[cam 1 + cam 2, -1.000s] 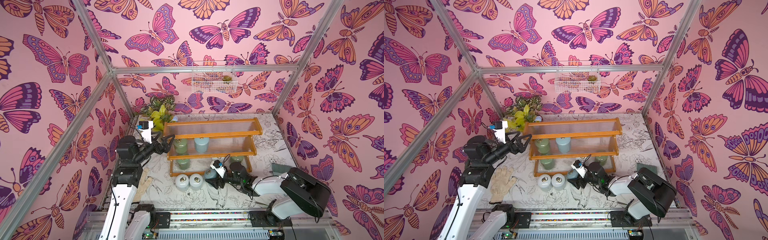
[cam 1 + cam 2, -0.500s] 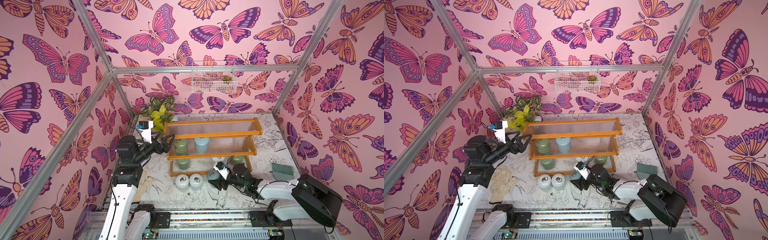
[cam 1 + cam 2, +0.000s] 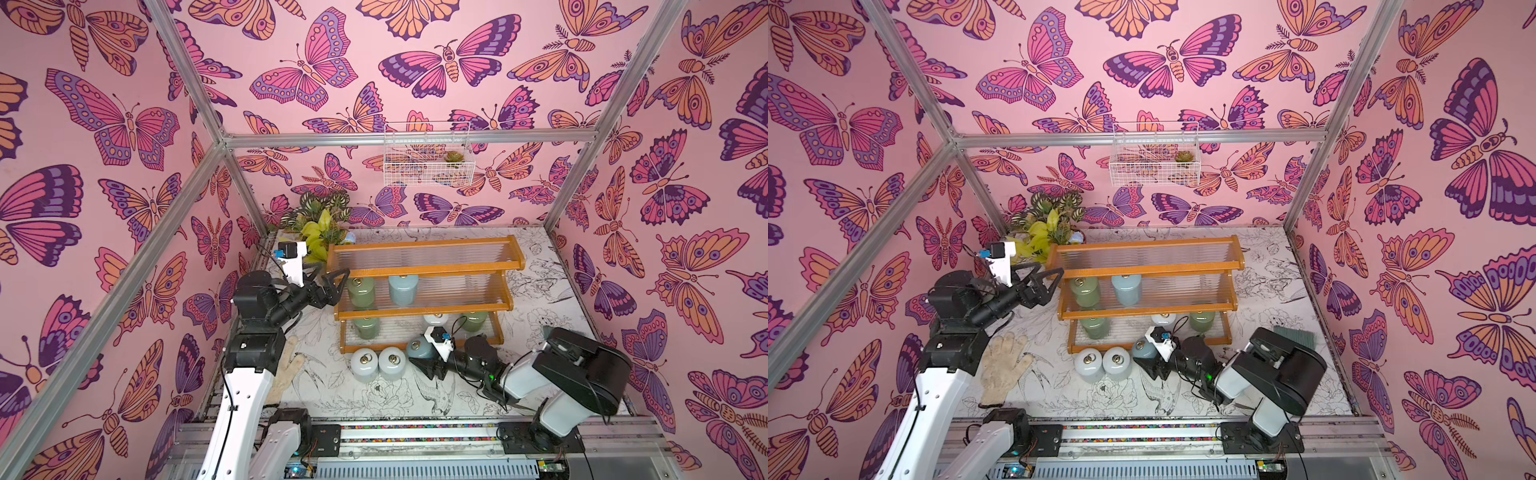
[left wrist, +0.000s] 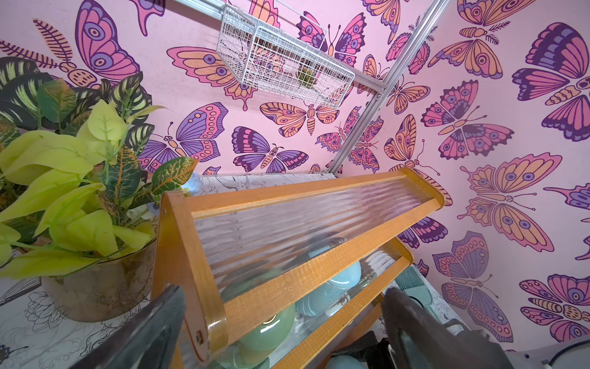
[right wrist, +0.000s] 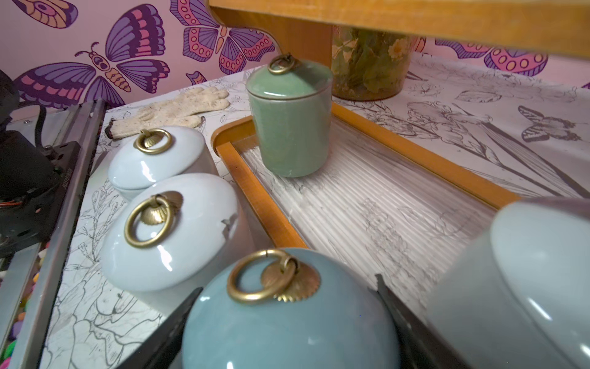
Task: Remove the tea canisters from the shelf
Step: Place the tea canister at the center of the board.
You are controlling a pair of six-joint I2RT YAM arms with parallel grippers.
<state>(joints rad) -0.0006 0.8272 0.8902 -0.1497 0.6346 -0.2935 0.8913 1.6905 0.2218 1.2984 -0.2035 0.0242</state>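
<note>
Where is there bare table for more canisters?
Bare table between the white canisters and the front rail, and past the shelf's right end. Crowded: shelf's front edge around the blue canister in the right gripper; a glove lies left.

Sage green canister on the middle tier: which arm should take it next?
Probably left. The left gripper is open beside the shelf, nearest that sage green canister. The right gripper is shut on the pale blue canister, low in front of the shelf.
</note>
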